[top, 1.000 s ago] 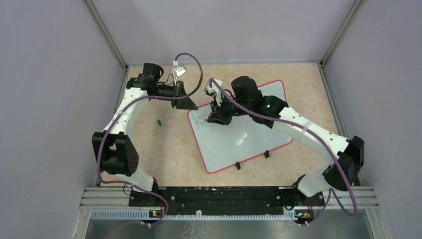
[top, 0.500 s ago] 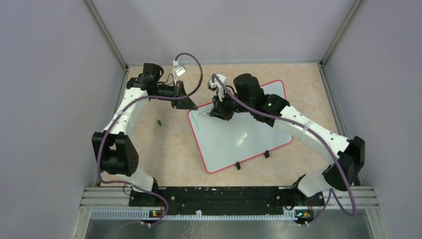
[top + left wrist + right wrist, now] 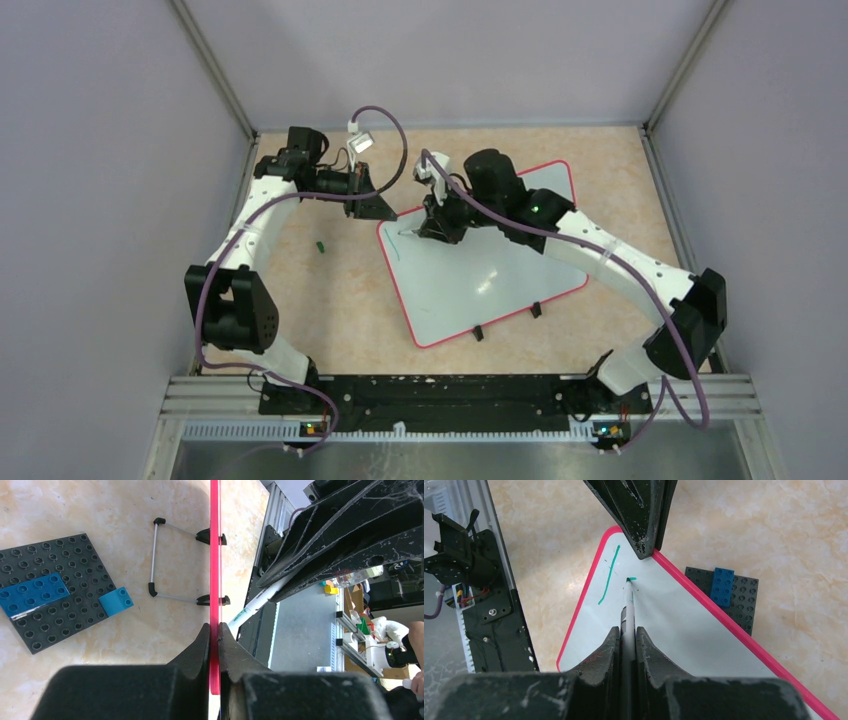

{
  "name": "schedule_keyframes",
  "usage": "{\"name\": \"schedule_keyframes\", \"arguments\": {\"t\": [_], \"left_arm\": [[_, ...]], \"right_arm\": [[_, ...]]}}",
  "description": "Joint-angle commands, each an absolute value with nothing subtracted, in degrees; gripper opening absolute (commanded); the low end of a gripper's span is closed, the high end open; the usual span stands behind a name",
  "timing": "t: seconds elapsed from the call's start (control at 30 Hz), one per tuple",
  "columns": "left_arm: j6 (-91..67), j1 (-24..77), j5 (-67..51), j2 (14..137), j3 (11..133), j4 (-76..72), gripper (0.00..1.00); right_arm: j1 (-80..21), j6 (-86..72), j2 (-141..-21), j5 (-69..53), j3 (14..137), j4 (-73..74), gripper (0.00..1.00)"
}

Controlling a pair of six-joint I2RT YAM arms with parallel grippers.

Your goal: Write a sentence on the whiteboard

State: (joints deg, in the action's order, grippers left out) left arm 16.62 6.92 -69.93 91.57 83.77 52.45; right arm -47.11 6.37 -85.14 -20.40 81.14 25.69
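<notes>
The whiteboard (image 3: 480,272) lies tilted on the table, glossy white with a red-pink rim (image 3: 215,555). My left gripper (image 3: 386,212) is shut on the rim at the board's far-left corner (image 3: 214,632). My right gripper (image 3: 428,228) is shut on a white marker (image 3: 627,607), and the marker's green tip touches the board near that corner. Of the sentence, one long slanted teal-green stroke (image 3: 608,577) and a short mark (image 3: 632,579) at the tip show. The left gripper's fingers (image 3: 640,515) stand just beyond the tip.
A dark grey plate with blue bricks (image 3: 50,600) lies beside the board's far edge, partly behind the rim (image 3: 731,597). Two black clips (image 3: 478,333) with a wire stand (image 3: 155,555) sit on the board's near edge. A small green object (image 3: 320,245) lies on the table to the left.
The right gripper has shifted the marker a little toward the board's far-left corner. A short green mark now sits at the tip. The left gripper has held still.
</notes>
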Motion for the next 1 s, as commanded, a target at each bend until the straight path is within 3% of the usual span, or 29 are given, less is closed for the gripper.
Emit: {"name": "schedule_keyframes", "arguments": {"t": [0.0,0.97], "left_arm": [[17.0,7.6,-72.4,91.0,83.5,52.1,0.0],[16.7,7.7,-72.0,90.8,83.4,52.0,0.0]], "right_arm": [[-47.7,6.3,-86.3,-20.6,82.3,24.3,0.0],[-49.3,7.1,-84.7,-19.1,78.8,25.1,0.0]]}}
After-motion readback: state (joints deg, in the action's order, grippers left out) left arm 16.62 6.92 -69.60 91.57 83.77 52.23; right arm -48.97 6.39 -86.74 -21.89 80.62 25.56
